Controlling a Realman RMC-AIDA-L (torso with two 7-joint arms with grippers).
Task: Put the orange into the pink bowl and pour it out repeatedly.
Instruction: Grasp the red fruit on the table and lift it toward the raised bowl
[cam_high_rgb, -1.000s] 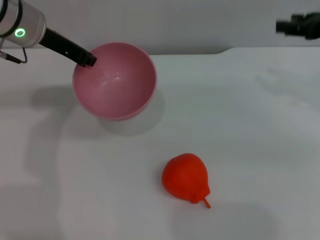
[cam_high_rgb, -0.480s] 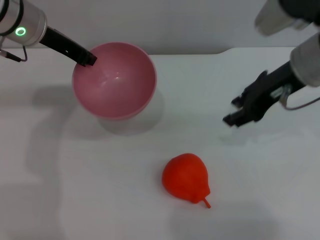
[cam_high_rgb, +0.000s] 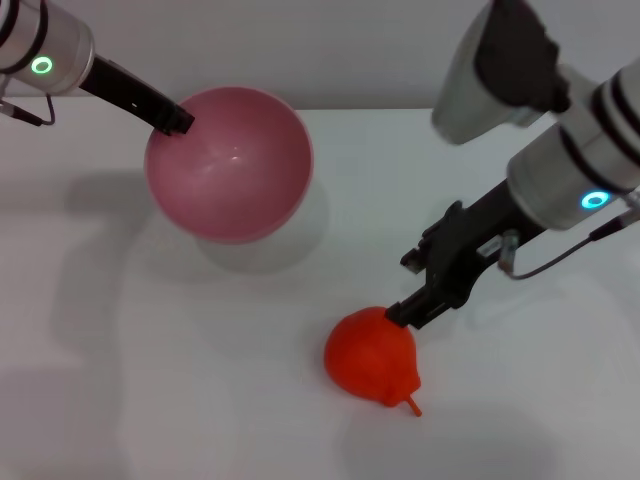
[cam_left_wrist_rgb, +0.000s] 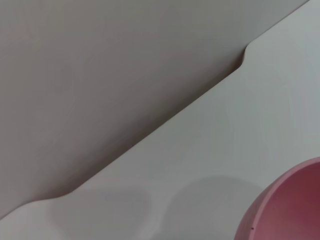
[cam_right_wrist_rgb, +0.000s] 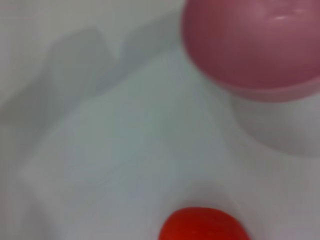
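The pink bowl (cam_high_rgb: 228, 165) hangs tilted at the back left, its opening facing me and nothing inside it. My left gripper (cam_high_rgb: 173, 119) is shut on its far-left rim. The orange (cam_high_rgb: 370, 355) lies on the white table near the front centre, stem toward the front. My right gripper (cam_high_rgb: 408, 290) stands open just above the orange's upper right side, its lower fingertip close to the fruit. In the right wrist view the orange (cam_right_wrist_rgb: 202, 225) shows below the pink bowl (cam_right_wrist_rgb: 255, 45). A slice of the pink bowl (cam_left_wrist_rgb: 295, 205) shows in the left wrist view.
The white table (cam_high_rgb: 150, 380) runs across the whole view. Its back edge has a step (cam_high_rgb: 452, 101) near the right. The bowl's shadow falls on the table beneath it.
My right arm has swept in from the upper right and come down to the orange. The bowl, the left gripper and the orange have stayed where they were.
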